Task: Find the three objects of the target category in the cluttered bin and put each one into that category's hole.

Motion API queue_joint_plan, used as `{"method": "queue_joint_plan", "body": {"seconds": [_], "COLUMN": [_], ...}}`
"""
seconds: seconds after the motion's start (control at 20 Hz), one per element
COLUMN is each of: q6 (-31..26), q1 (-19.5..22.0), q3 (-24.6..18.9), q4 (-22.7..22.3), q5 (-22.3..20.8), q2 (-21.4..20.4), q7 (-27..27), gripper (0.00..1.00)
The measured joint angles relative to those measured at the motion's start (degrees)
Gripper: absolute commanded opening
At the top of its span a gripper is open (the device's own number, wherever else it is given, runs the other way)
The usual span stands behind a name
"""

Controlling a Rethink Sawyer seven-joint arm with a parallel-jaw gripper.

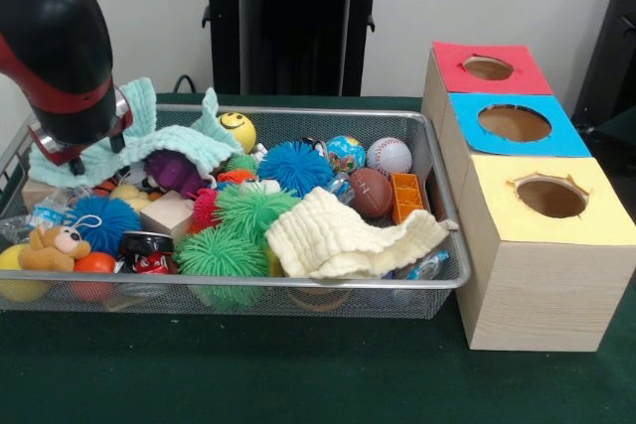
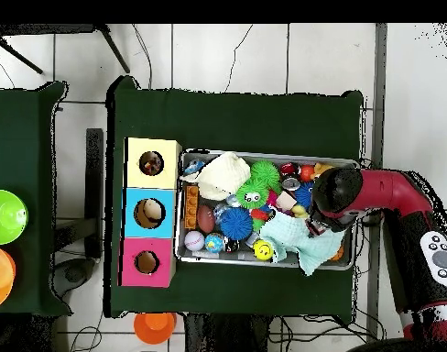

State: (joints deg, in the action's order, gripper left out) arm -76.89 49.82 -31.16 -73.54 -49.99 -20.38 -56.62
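Note:
The silver wire-mesh bin (image 1: 449, 275) lies on the green table, full of toys; it also shows in the overhead view (image 2: 264, 154). The arm's end with my gripper (image 1: 79, 151) hangs over the bin's far left corner, at the right end in the overhead view (image 2: 321, 218). It sits against a mint green cloth (image 1: 164, 138) that stands up in peaks; the arm hides the grip. No printed white fabric bundle shows; any are hidden under the clutter. The yellow-surround hole (image 1: 552, 196) tops the nearest, largest wooden box, right of the bin, also in the overhead view (image 2: 151, 163).
A cream cloth (image 1: 338, 235) lies at the bin's near right. Green (image 1: 248, 211) and blue (image 1: 295, 166) spiky balls, a smiley ball (image 1: 237, 129), a baseball (image 1: 389, 156), a football (image 1: 370, 192) and a teddy (image 1: 55, 245) fill the bin. Blue-surround (image 1: 514, 123) and red-surround (image 1: 487, 68) holes lie behind the yellow.

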Motion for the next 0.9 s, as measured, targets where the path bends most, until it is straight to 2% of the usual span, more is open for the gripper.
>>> {"method": "queue_joint_plan", "body": {"seconds": [0.1, 0.15, 0.9], "q6": [0.01, 0.12, 1.13], "q1": [0.00, 0.04, 0.13], "q3": [0.00, 0.02, 0.02], "q4": [0.00, -0.03, -0.14], "q5": [0.00, -0.07, -0.22], "q2": [0.00, 0.04, 0.88], "q7": [0.00, 0.00, 0.00], "gripper": [1.00, 0.00, 0.00]}}
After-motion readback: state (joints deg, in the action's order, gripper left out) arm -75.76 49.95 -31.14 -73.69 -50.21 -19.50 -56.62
